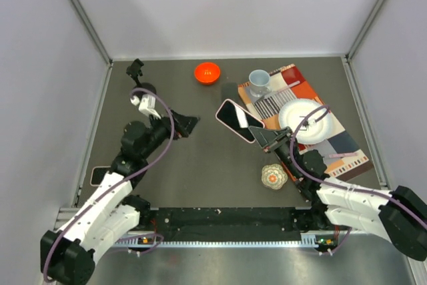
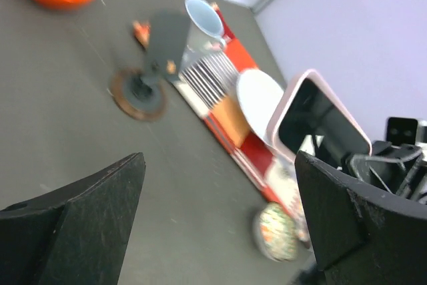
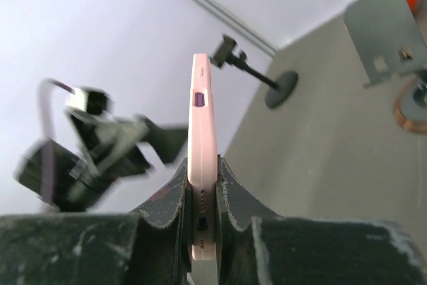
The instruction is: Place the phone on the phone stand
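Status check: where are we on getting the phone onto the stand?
Done: the phone is off the table, clamped edge-on in the shut right gripper. In hand: the phone hangs in the air, short of the grey phone stand. The left gripper is open and empty. Left: carry the phone over, seat it on the stand, release.

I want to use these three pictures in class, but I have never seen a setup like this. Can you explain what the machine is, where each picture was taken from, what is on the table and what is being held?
These are two robot arms bolted at the table's near edge. One picture looks down from above; the other two come from cameras on each wrist. The right gripper is shut on a pink-cased phone, seen edge-on in its own camera. The left gripper is open and holds nothing. On the dark table lie an orange bowl, a grey phone stand, a patterned mat with a cup and a white plate, and a small patterned bowl.
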Robot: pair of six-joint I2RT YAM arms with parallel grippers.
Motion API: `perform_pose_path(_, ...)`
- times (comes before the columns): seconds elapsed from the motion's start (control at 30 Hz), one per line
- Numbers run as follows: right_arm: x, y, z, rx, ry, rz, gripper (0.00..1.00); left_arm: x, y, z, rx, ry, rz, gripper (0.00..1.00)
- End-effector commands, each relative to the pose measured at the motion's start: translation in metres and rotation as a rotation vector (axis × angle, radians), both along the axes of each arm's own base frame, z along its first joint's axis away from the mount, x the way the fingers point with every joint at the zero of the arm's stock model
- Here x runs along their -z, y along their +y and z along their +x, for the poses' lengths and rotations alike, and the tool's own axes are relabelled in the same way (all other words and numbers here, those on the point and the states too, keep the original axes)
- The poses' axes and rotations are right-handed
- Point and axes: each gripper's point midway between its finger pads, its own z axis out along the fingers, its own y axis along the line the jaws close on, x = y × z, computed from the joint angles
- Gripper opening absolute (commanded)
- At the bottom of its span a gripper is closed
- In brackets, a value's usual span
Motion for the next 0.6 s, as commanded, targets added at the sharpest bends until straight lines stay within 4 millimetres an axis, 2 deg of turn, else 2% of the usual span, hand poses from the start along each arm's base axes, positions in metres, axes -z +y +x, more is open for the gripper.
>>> perform_pose_path(0.0,-0.095,-0.029,-0.013,0.055,-0.255,0.334,0.0,-0.026,-0.021,-0.028,0.115,0.038,-0.555,0.99)
perform_pose_path(0.03,-0.096,-0.028,-0.013,0.047,-0.254,0.349,0.0,-0.043,-0.02,-0.032,0.136,-0.04,-0.599,0.99)
perform_pose_path(0.1,-0.097,-0.024,-0.012,0.028,-0.249,0.37,0.0,-0.038,-0.029,-0.032,0.145,-0.049,-0.581,0.99)
perform_pose_path(0.17,-0.096,-0.017,-0.01,0.01,-0.229,0.377,0.0,-0.048,-0.043,-0.043,0.194,-0.108,-0.592,0.99)
perform_pose_path(0.27,-0.099,-0.013,-0.016,-0.019,-0.224,0.409,0.0,-0.045,-0.059,-0.044,0.225,-0.137,-0.565,0.98)
perform_pose_path(0.37,-0.101,-0.012,-0.02,-0.041,-0.218,0.433,0.0,-0.043,-0.067,-0.047,0.264,-0.139,-0.608,0.95)
perform_pose_path(0.47,-0.105,-0.016,-0.027,-0.041,-0.226,0.45,0.0,-0.036,-0.078,-0.048,0.298,-0.103,-0.62,0.9)
perform_pose_path(0.57,-0.109,-0.025,-0.03,-0.024,-0.225,0.474,0.0,-0.039,-0.079,-0.053,0.299,-0.137,-0.634,0.87)
